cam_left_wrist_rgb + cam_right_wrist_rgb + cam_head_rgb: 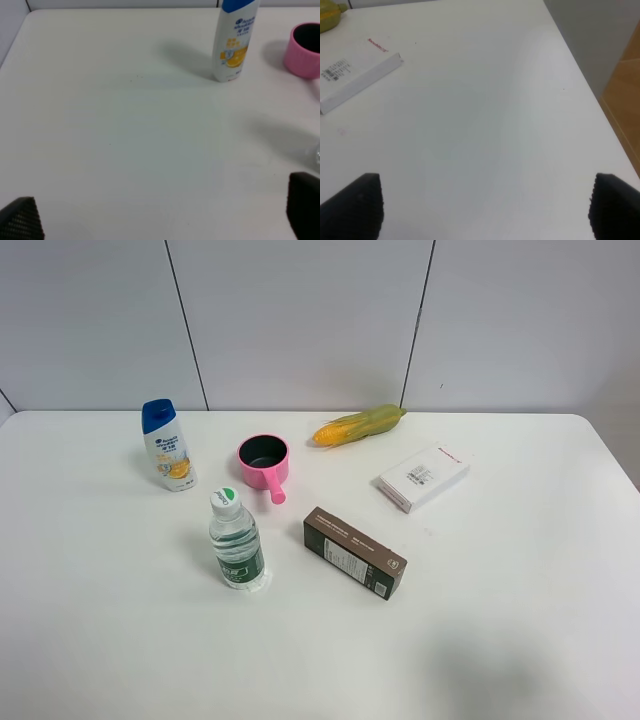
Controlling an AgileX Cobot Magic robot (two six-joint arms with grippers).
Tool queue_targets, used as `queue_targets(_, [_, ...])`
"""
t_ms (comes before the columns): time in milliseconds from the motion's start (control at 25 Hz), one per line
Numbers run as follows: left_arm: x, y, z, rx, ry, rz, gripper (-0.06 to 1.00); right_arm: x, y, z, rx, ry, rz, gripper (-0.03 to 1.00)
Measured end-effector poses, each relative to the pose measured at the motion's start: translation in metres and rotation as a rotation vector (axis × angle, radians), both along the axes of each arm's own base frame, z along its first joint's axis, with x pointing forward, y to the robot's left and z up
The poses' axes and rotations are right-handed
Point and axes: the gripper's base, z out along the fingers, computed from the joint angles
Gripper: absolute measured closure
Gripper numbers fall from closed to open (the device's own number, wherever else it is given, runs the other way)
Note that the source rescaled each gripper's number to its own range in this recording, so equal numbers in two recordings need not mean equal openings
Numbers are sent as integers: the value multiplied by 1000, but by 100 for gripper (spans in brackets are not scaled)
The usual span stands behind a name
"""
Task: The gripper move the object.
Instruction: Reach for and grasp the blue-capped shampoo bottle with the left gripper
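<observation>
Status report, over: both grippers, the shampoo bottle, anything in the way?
Left gripper open, empty. Right gripper open, empty. Shampoo bottle upright, untouched, far left of table. Pink pot beside it, apart; approach from left gripper looks free.

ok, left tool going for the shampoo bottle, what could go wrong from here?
1. The shampoo bottle stands upright and narrow; an off-centre touch from the open left tool may tip it.
2. The pink pot sits close beside it and the water bottle stands nearer the robot; a wide approach could clip either.
</observation>
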Motion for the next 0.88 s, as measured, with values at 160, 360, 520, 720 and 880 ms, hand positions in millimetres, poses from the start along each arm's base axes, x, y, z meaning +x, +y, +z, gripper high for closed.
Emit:
queue_targets(160, [0,0,0,0,0,0,-6,0,0,0,0,0,0,-3])
queue_targets(360, [0,0,0,0,0,0,-6,0,0,0,0,0,0,-3])
queue_targets(520, [0,0,0,0,0,0,-6,0,0,0,0,0,0,-3])
queue_targets(720, [0,0,0,0,0,0,-6,0,0,0,0,0,0,-3])
queue_targets(880, [0,0,0,0,0,0,-6,0,0,0,0,0,0,-3])
